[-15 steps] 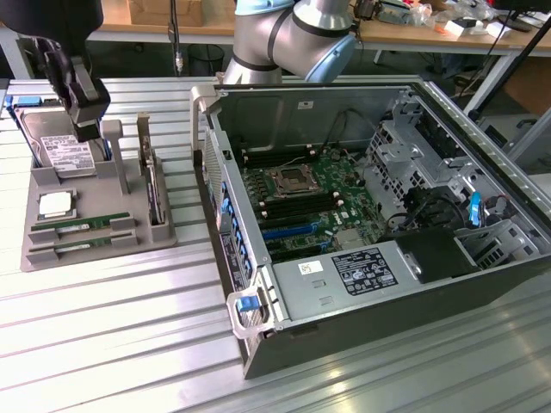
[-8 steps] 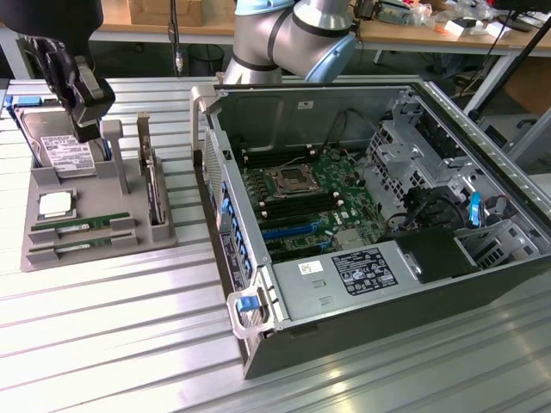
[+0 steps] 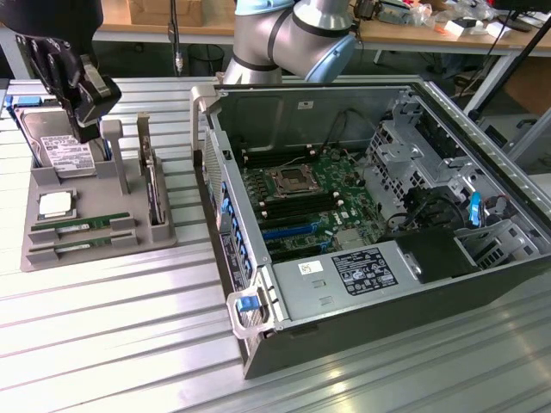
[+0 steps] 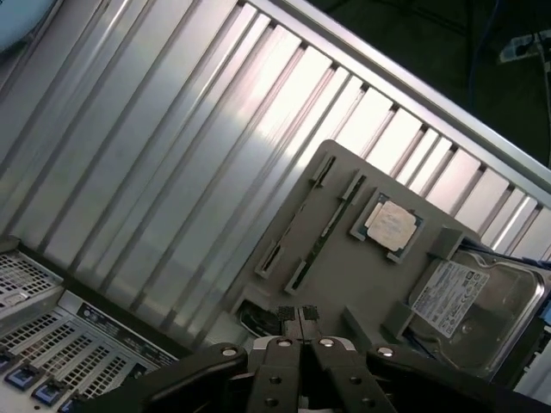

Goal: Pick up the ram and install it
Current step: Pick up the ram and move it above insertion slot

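Two green ram sticks (image 3: 82, 225) stand on edge in slots at the front of a grey holder (image 3: 103, 249) at the exterior view's left. In the wrist view the ram (image 4: 327, 228) appears as thin dark strips on that holder. My black gripper (image 3: 84, 127) hangs above the back of the holder, over the hard drive. Its fingertips (image 4: 300, 320) are pressed together with nothing between them, so it is shut and empty. It is apart from the ram.
The holder also carries a silver hard drive (image 3: 65, 153), a square processor chip (image 3: 55, 205) and an upright card (image 3: 153, 194). An open computer case (image 3: 482, 172) with its motherboard (image 3: 301, 202) lies to the exterior view's right on the ribbed metal table (image 3: 112, 344).
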`<action>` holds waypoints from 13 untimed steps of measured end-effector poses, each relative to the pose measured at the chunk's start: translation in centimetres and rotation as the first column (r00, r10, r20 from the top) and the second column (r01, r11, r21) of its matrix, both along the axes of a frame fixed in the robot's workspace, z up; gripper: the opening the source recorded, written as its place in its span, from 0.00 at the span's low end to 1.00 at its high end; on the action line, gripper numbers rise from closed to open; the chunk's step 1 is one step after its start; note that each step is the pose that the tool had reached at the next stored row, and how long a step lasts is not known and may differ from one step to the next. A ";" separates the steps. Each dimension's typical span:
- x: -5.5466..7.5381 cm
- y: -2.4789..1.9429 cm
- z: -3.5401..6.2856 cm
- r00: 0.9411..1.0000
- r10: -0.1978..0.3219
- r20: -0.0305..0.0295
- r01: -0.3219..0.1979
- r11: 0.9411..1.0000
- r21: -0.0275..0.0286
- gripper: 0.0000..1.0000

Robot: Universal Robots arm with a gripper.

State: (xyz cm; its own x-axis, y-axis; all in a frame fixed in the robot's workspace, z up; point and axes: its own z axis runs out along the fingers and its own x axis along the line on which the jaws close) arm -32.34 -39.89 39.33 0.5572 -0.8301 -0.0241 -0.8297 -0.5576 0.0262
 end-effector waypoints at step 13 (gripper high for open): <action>0.0 0.00 0.00 0.983 0.185 0.000 -0.185 0.983 0.000 0.11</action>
State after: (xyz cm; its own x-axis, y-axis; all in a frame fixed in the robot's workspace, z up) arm -32.34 -39.89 39.33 0.7008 -0.7129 -0.0241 -0.7125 -0.7012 0.0262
